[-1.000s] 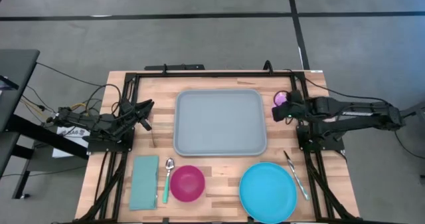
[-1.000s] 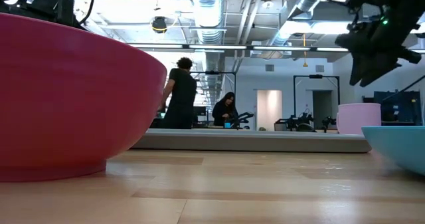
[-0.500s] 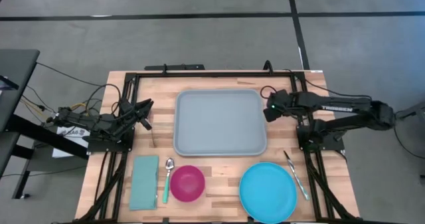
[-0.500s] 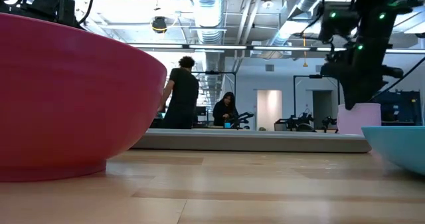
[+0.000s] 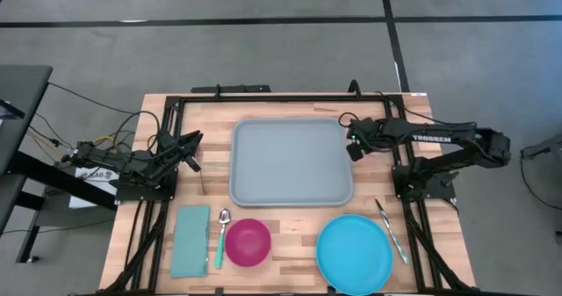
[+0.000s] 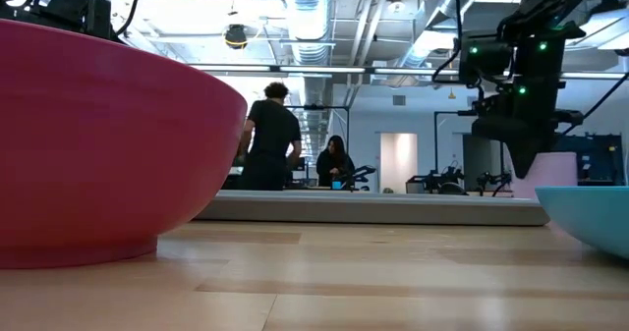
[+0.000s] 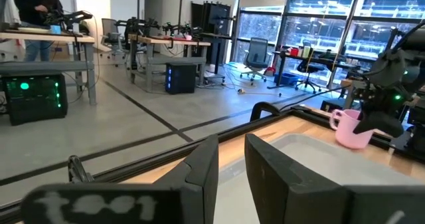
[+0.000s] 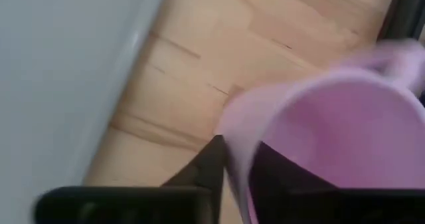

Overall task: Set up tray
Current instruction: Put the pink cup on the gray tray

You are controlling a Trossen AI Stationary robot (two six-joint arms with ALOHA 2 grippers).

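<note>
Along the table's near edge lie a teal napkin (image 5: 190, 241), spoon (image 5: 221, 236), magenta bowl (image 5: 248, 241) and blue plate (image 5: 354, 252). The tray (image 5: 291, 162) sits mid-table, empty. At its far right corner, the right gripper (image 8: 239, 164) pinches a pink mug's (image 8: 319, 137) rim. The left gripper (image 5: 192, 144) waits by the left edge, fingers slightly apart.

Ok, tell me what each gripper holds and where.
Right gripper pinches the pink mug by its rim wall. Left gripper holds nothing.
</note>
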